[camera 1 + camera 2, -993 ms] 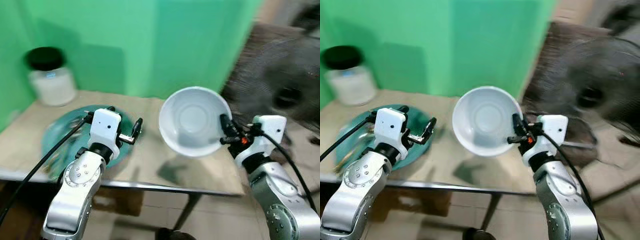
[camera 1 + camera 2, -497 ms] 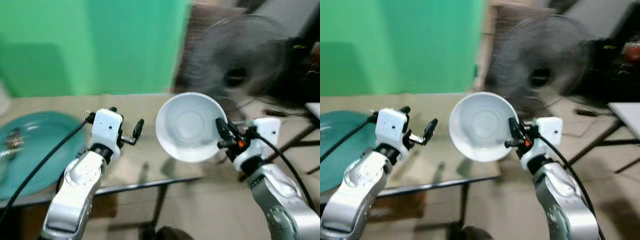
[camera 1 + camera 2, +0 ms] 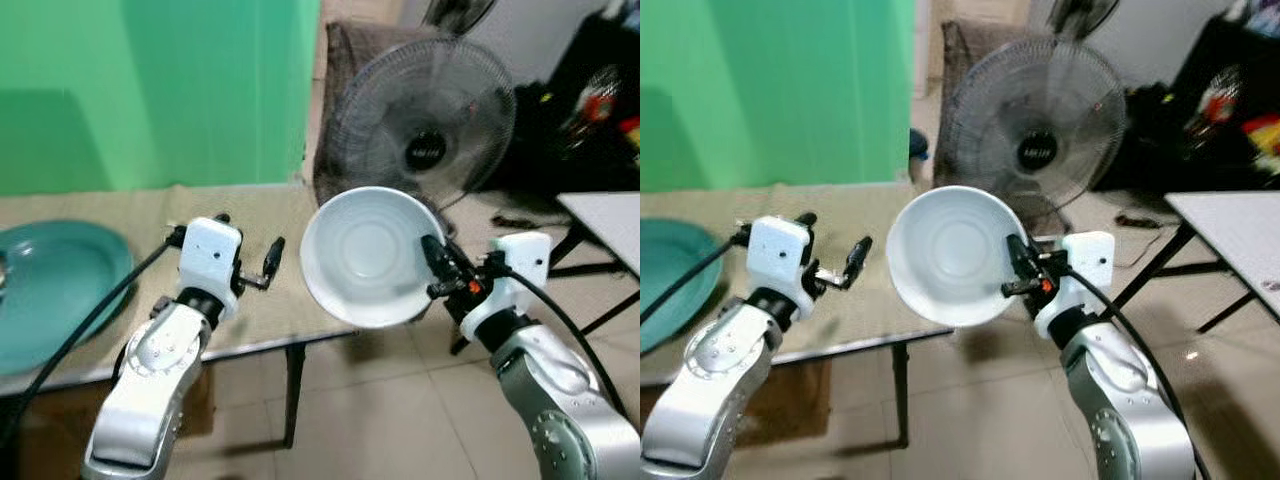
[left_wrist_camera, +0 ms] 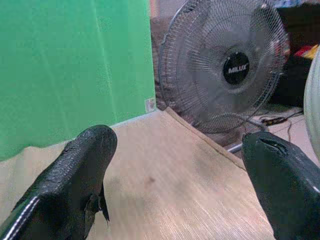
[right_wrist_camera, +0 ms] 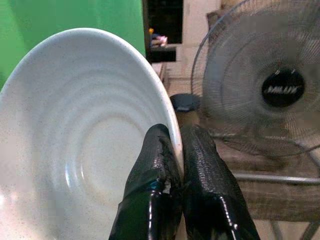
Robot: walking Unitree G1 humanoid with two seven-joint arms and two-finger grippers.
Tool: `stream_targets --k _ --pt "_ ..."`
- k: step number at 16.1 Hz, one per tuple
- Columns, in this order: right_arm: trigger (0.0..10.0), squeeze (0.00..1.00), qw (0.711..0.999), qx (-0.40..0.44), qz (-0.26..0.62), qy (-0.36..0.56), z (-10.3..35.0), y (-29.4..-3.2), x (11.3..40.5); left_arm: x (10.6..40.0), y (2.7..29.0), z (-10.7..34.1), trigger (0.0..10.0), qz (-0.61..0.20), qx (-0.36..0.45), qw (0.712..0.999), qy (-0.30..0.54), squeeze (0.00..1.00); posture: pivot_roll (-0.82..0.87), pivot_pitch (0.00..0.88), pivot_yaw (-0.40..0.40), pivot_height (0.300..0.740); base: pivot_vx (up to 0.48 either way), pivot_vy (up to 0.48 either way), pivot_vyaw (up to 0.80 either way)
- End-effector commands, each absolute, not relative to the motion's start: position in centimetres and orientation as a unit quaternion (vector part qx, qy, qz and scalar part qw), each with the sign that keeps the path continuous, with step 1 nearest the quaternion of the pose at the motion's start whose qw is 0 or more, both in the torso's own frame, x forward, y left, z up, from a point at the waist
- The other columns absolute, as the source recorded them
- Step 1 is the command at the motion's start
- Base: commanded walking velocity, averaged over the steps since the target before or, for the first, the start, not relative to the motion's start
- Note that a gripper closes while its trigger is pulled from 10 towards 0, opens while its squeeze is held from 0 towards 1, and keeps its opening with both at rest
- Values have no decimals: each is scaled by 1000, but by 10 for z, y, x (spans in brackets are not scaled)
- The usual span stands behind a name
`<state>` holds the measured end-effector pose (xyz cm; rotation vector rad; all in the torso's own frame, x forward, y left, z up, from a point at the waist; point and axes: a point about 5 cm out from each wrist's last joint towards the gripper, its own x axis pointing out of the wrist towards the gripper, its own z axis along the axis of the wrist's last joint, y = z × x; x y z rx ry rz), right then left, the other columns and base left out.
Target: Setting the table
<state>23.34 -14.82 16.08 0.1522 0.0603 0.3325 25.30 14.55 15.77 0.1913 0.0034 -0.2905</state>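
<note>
Nearest the camera, the right gripper [image 3: 437, 272] pinches the rim of a white bowl [image 3: 365, 255], one black finger inside the rim and one outside, as the right wrist view shows with the fingers [image 5: 155, 165] pressed on either side of the edge. The bowl is held in the air, tilted so its ringed inside faces the robot, past the table's right-hand edge and above the tiled floor [image 3: 380, 410]. The left gripper [image 3: 270, 262] hovers over the tan table [image 3: 150, 215] with its fingers spread wide and nothing between them. Farther left on the table lies a teal plate [image 3: 50, 290], well apart from the bowl. Behind the bowl stands a grey pedestal fan [image 3: 425, 125], and a green backdrop [image 3: 150, 90] rises behind the table.
</note>
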Motion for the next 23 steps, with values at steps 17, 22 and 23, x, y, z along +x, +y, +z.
stream_targets --k 17,22,23 --pt "10000 0 997 64 12 40 149 -176 224 262 149 164 10000 -116 94 989 -18 0 47 0 -75 740 0 -76 -767" --pt "10000 0 997 62 7 37 151 -177 223 265 147 163 10000 -121 93 988 -17 0 35 0 -64 740 0 -264 -800" --pt "10000 0 997 63 8 36 151 -177 223 266 148 163 10000 -122 93 988 -17 0 34 0 -63 740 0 -259 -800"
